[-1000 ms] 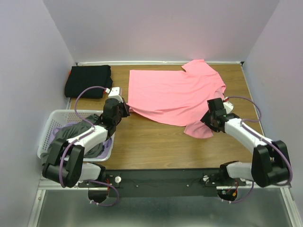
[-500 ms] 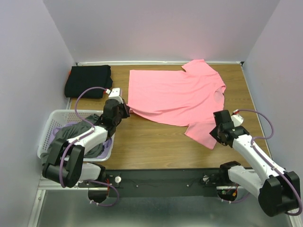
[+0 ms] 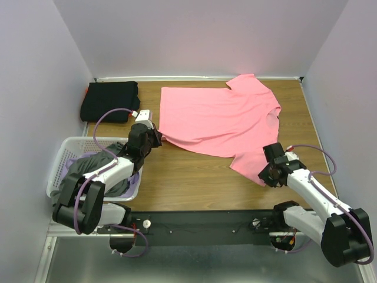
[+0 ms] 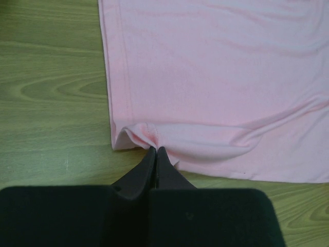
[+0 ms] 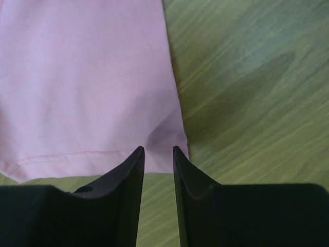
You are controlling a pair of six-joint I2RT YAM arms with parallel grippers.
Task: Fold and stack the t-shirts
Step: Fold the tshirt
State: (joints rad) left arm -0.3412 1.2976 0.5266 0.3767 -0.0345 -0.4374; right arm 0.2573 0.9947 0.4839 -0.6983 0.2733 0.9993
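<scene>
A bright pink t-shirt (image 3: 218,118) lies spread flat on the wooden table, collar to the right. My left gripper (image 3: 155,137) is shut on its near left hem corner (image 4: 141,135), pinching a small pucker of cloth. My right gripper (image 3: 263,175) is open and empty, its fingertips at the hem of the near sleeve (image 5: 97,92), the cloth lying flat in front of them. A folded black t-shirt (image 3: 111,101) sits at the far left. Grey and lavender t-shirts (image 3: 94,168) lie bunched in the basket.
A white lattice laundry basket (image 3: 62,154) stands at the near left, under my left arm. Walls close in the table on the left, back and right. Bare wood shows between the arms in front of the pink shirt.
My right gripper moved toward the front; it now sits open at the near sleeve's hem. The left gripper has not moved.
</scene>
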